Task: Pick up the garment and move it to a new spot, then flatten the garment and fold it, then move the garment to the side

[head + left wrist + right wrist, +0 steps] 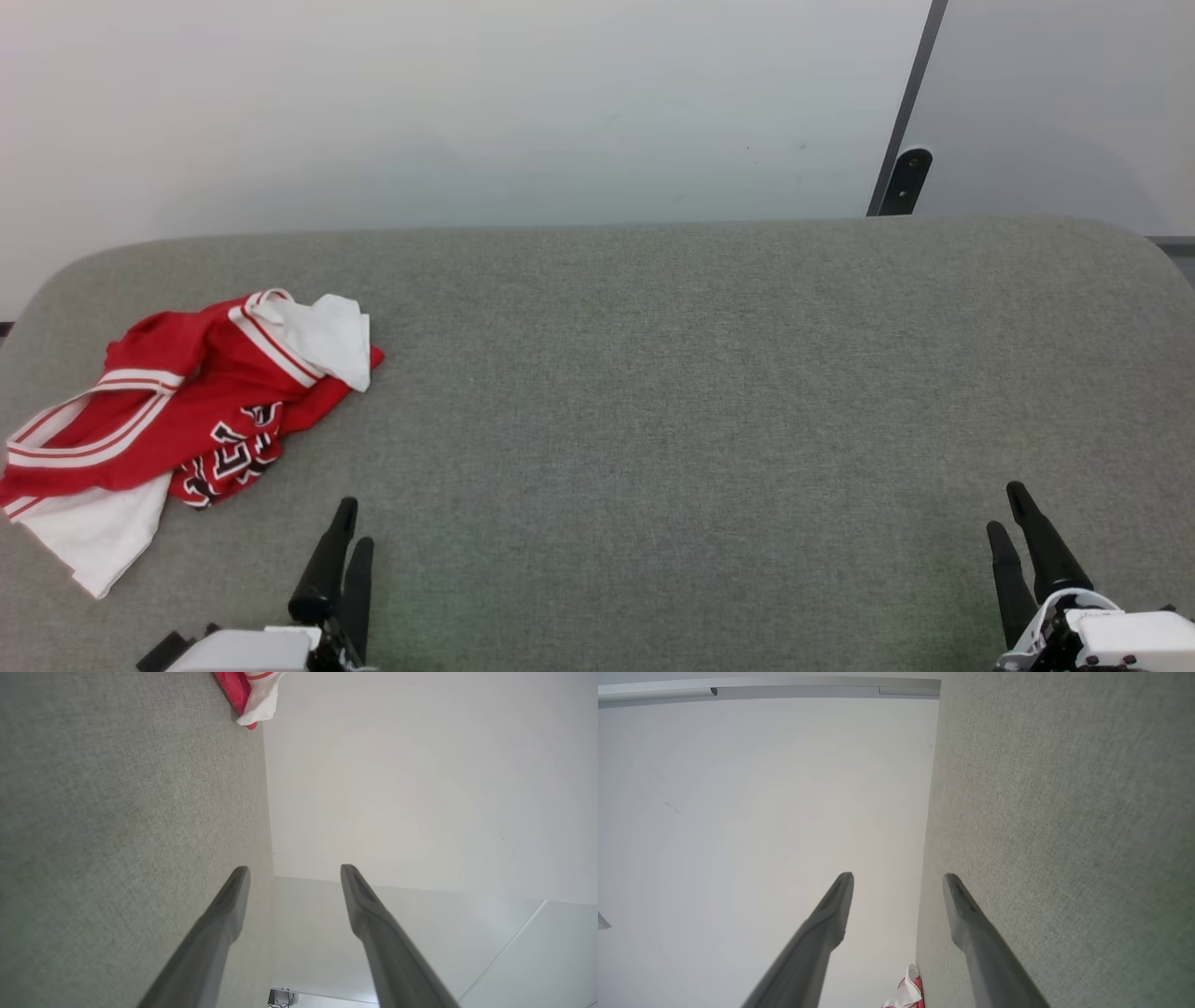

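One crumpled garment [187, 401] lies untouched at the counter's [653, 373] left end. The left gripper [356, 521] and the right gripper [1005, 505] hover at its near edge, jaws wide, empty. Pickup seems not begun; next, the left one must reach the garment.

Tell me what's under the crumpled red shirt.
The garment lies crumpled on the grey fabric surface. That surface shows all around it; whatever sits beneath its folds is hidden.
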`<state>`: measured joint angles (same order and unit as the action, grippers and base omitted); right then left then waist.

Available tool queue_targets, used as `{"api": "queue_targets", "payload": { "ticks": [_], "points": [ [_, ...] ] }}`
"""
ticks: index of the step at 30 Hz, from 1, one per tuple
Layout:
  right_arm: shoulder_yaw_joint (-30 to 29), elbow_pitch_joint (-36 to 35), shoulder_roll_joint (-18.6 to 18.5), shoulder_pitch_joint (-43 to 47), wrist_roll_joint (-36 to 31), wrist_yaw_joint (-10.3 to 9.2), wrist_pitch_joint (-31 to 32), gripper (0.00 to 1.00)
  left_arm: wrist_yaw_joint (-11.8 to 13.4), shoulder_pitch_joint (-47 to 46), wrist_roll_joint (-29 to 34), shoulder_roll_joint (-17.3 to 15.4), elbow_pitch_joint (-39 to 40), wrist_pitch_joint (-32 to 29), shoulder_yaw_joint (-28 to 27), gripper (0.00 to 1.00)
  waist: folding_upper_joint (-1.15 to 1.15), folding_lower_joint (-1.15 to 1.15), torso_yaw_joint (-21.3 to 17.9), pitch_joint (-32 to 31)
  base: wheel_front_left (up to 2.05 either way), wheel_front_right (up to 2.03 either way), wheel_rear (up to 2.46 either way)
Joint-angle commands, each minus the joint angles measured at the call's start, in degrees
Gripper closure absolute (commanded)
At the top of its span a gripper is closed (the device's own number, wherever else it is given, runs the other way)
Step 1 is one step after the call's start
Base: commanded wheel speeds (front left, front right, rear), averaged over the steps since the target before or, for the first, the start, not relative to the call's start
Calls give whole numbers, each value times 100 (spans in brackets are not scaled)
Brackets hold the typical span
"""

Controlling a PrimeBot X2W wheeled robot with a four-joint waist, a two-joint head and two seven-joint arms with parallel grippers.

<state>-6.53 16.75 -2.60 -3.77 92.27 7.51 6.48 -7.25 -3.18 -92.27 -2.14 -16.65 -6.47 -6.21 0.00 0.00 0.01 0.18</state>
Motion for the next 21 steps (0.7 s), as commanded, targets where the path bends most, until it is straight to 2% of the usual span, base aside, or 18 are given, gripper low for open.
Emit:
{"api": "queue_targets", "payload": {
  "ticks": [1, 11, 21],
  "points": [
    [65, -121, -11, -52, -11, 0, -52, 0, -4, -39, 63, -27, 140, 67, 7, 0, 0, 0, 3, -1, 0, 0, 0],
    [347, -220, -113, 52, -370, 0, -294, 0, -7, 170, 486, -125, 346, 331, 104, 0, 0, 0, 18, -13, 0, 0, 0],
    [617, -196, -266, 77, -1321, 0, -570, 0, 7, 350, 1744, -134, 452, 590, 102, 0, 0, 0, 46, -27, 0, 0, 0]
  ]
}}
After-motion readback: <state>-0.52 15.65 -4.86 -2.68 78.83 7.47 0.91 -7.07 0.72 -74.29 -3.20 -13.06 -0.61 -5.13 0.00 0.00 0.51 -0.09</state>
